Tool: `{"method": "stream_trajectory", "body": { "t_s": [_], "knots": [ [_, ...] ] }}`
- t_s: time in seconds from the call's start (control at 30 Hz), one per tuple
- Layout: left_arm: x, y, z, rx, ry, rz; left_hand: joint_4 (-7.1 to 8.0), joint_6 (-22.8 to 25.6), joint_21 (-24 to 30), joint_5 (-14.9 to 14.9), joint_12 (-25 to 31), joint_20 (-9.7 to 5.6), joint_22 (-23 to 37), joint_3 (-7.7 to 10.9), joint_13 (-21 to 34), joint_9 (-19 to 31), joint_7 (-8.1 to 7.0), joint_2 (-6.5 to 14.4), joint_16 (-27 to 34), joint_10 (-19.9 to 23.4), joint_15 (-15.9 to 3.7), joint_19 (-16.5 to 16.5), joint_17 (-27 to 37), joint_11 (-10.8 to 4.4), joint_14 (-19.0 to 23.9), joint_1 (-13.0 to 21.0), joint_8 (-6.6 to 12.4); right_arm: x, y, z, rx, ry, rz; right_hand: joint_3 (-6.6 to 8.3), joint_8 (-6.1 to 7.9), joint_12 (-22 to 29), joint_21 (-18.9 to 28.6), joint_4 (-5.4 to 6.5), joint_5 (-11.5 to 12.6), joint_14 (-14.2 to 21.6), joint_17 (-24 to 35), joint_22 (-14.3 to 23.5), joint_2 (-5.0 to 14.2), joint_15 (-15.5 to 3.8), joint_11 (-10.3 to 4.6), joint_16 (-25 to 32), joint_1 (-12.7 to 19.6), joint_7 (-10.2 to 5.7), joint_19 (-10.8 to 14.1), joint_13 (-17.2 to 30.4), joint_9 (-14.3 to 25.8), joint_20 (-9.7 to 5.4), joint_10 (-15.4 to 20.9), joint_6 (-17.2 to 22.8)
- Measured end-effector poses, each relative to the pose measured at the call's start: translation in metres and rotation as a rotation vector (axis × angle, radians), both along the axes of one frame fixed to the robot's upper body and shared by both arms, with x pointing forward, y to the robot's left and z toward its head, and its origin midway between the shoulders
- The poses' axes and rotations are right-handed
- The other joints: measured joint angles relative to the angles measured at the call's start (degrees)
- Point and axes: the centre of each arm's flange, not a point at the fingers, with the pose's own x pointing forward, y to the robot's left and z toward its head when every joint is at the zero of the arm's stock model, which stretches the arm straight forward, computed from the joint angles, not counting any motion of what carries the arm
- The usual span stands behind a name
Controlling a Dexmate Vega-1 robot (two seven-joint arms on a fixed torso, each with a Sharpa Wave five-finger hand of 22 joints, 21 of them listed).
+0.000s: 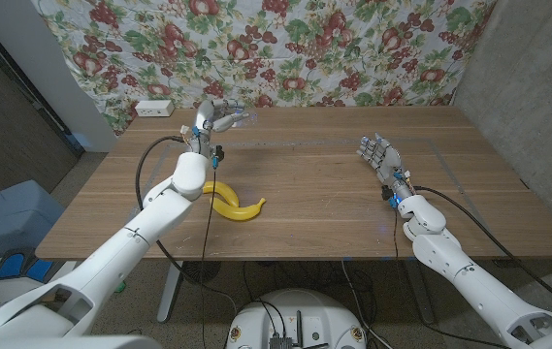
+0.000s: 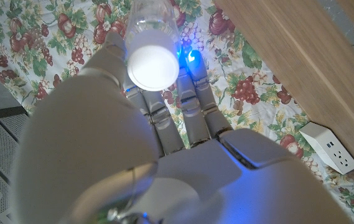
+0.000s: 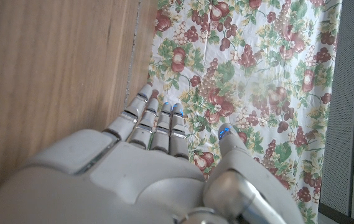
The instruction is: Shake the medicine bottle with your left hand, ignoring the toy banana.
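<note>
Left hand: the left hand point(image 1: 210, 120) is raised over the far left part of the surface point(image 1: 314, 194), at about 11 o'clock from the surface's middle, and it grips the medicine bottle point(image 1: 235, 117).
Medicine bottle: a clear bottle with a white cap, blurred in the head view; it sticks out of the left hand toward 3 o'clock. In the left wrist view the bottle point(image 2: 152, 37) shows end-on, white cap toward the camera, with the fingers point(image 2: 192, 99) curled beside it.
Toy bananas: two yellow toy bananas lie on the surface left of middle, at about 6 o'clock from the left hand and well apart from it; the left forearm passes just beside them.
Right hand: the right hand point(image 1: 380, 155) is at about 3 o'clock from the surface's middle, released, fingers apart and pointing toward the far edge, holding nothing. The right wrist view shows the fingers point(image 3: 158, 121) stretched out side by side over the wood; the hand does not touch the surface.
Backdrop: a floral cloth point(image 1: 285, 48) with red fruit and green leaves hangs behind the surface's far edge.
Power strip: a white power strip point(image 1: 154, 109) sits at the far left corner, about 9 o'clock from the left hand; it shows in the left wrist view too point(image 2: 329, 146).
</note>
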Motion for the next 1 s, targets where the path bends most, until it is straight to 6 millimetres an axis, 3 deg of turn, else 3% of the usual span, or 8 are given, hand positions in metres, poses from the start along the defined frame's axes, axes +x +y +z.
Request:
{"method": "stream_trajectory", "body": {
  "t_s": [0.2,0.6,0.77,0.8,1.0],
  "knots": [
    [0.005,0.000,-0.003,0.024,0.051,-0.006,0.01,0.20,0.32,-0.04,-0.17,0.20,-0.28,0.00,0.10,0.00,0.19,-0.27,-0.15,0.11,0.00,-0.20,0.00,-0.10,0.00,0.30,0.00,0.000,0.000,0.001,0.000,-0.001,-0.001,0.00,0.00,0.00,0.00,0.00,0.00,0.00,0.00,0.00,0.00,0.00,0.00,0.00,0.00,0.00,0.00,0.00,0.00,0.00,0.00,0.00],
    [0.016,-0.007,0.016,0.215,0.227,-0.048,0.19,0.22,0.53,-0.20,-0.18,0.22,-0.52,0.04,0.44,0.00,0.20,0.44,0.06,0.20,-0.01,-0.20,0.00,-0.19,-0.01,1.03,0.00,0.003,-0.001,0.002,-0.001,0.003,-0.005,0.00,0.00,0.00,-0.33,0.00,0.00,0.00,0.00,0.00,0.00,0.00,0.00,0.00,0.00,0.00,-0.01,0.00,0.00,-0.01,0.00,0.00],
    [0.025,-0.009,0.004,0.263,0.336,-0.079,0.19,0.22,0.53,-0.20,-0.19,0.22,-0.80,0.04,0.44,0.00,0.20,0.44,0.07,0.20,-0.01,-0.20,0.00,-0.19,-0.01,1.03,0.00,0.004,0.000,0.003,0.000,0.004,-0.005,0.00,0.00,0.00,-0.33,0.00,0.00,0.00,0.00,0.00,0.00,0.00,0.00,0.00,0.00,0.00,0.20,0.00,0.00,-0.22,0.00,0.00],
    [0.023,-0.011,0.018,0.304,0.330,-0.074,0.18,0.22,0.53,-0.20,-0.19,0.21,-0.80,0.05,0.44,0.00,0.20,0.44,0.06,0.20,-0.01,-0.21,0.00,-0.19,-0.01,1.03,0.00,0.004,0.000,0.003,-0.001,0.004,-0.005,0.00,0.00,0.00,-0.33,0.01,0.00,0.00,0.00,0.00,0.00,0.00,0.00,0.00,0.00,0.00,0.20,0.00,0.00,-0.21,0.00,0.00],
    [0.025,-0.011,0.022,0.341,0.369,-0.083,-0.06,0.21,0.76,-0.20,-0.20,0.10,-1.06,0.29,0.43,0.00,0.19,0.44,0.06,0.20,0.03,-0.52,0.00,-0.19,0.03,1.03,0.00,0.005,0.000,0.003,-0.001,0.003,-0.006,-0.01,0.00,0.00,-0.55,0.01,0.00,0.00,0.00,0.00,0.00,0.00,0.00,0.00,0.00,0.00,0.20,0.00,0.00,-0.21,0.00,0.00]
  ]
}}
